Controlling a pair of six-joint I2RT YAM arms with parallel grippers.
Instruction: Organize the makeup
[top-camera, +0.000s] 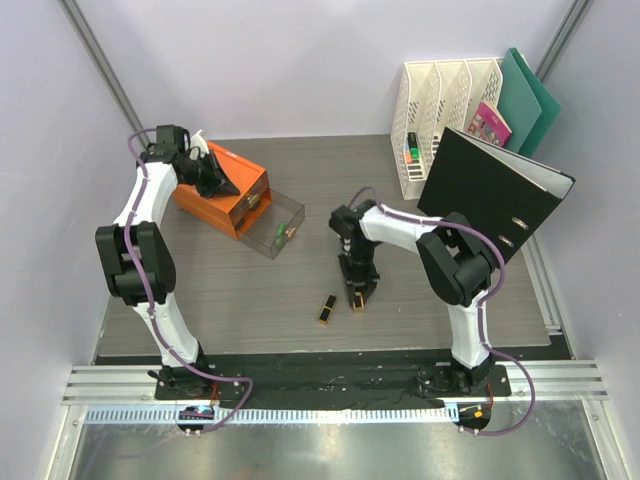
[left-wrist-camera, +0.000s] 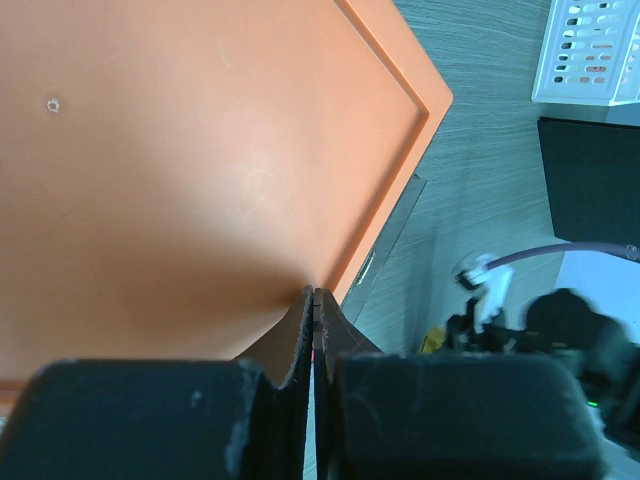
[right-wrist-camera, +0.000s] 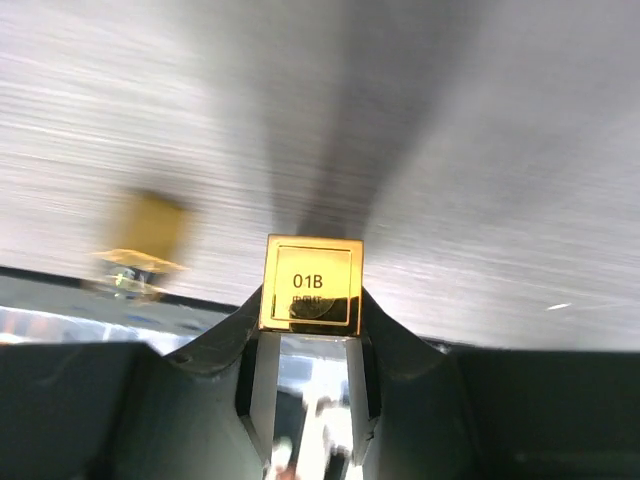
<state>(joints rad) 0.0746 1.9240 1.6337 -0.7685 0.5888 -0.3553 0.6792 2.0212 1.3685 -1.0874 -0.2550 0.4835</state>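
My right gripper (top-camera: 357, 288) is shut on a black-gold lipstick (top-camera: 358, 298) at mid table. In the right wrist view the lipstick's gold square end marked 01B (right-wrist-camera: 311, 284) sits clamped between the fingers (right-wrist-camera: 215, 345), just over the table. A second black-gold lipstick (top-camera: 327, 309) lies on the table to its left, blurred in the wrist view (right-wrist-camera: 150, 235). A small green tube (top-camera: 284, 234) lies in the open clear drawer (top-camera: 292, 212). My left gripper (top-camera: 213, 180) is shut and empty over the orange box (top-camera: 235, 200), its fingertips (left-wrist-camera: 300, 320) pressed together above the lid (left-wrist-camera: 180, 150).
A white file rack (top-camera: 440, 120) stands at the back right with a pink booklet (top-camera: 490, 125) and a green folder (top-camera: 528, 100). A black binder (top-camera: 495, 190) leans in front of it, close to my right arm. The clear drawer sticks out of the orange box.
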